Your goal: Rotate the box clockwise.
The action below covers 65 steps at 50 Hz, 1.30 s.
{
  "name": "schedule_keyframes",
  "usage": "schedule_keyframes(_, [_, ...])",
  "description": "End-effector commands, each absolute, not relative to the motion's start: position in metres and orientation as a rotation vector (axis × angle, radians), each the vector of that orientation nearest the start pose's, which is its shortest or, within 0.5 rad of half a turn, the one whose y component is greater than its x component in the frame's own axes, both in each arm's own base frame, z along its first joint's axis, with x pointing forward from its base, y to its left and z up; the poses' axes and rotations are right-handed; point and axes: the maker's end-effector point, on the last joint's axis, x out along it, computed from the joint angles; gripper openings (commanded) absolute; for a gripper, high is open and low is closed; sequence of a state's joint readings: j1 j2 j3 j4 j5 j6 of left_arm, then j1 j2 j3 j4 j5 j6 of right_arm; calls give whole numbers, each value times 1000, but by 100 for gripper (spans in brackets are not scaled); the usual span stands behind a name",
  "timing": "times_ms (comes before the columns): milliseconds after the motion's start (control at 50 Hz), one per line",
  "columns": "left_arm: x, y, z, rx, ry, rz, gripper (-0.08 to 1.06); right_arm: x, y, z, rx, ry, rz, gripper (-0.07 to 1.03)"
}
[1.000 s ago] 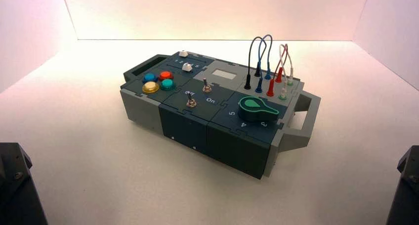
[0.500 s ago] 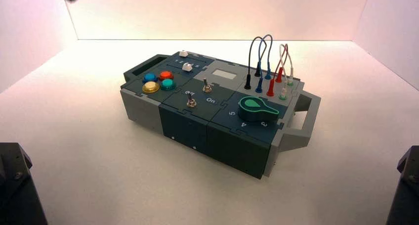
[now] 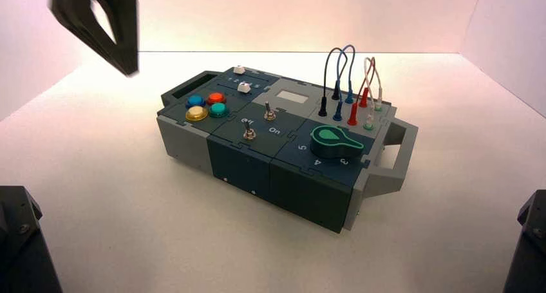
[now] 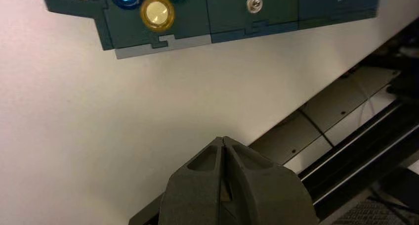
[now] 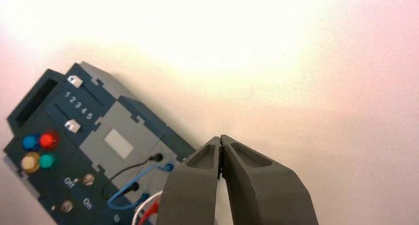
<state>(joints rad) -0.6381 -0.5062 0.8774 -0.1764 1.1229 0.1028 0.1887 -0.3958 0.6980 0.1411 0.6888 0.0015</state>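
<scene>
Hovering with left gripper (image 4: 223, 138) clenched off the yellow-button corner of the box (image 3: 239, 169), angled far-left to near-right, and right gripper (image 5: 221, 137) clenched beyond its wired end's far side.

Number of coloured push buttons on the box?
4, all at the left end of the box: blue and red farther back, yellow and green nearer the front.

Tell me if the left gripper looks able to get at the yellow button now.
Probably yes: the left gripper hangs beyond the box's left end, and nothing visible stands between it and the yellow button.
</scene>
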Motion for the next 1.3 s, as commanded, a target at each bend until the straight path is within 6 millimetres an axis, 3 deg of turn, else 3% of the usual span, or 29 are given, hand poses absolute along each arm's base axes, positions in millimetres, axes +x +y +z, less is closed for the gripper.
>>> schedule_keyframes(20, [150, -147, 130, 401, 1485, -671, -3, 328, 80, 197, 45, 972, 208, -2])
schedule_keyframes(900, [164, -153, 66, 527, 1687, -676, -3, 386, 88, 150, 19, 1041, 194, -2])
schedule_keyframes(1300, [177, -158, 39, 579, 1708, -676, -3, 382, 92, 110, 31, 1142, 188, -2])
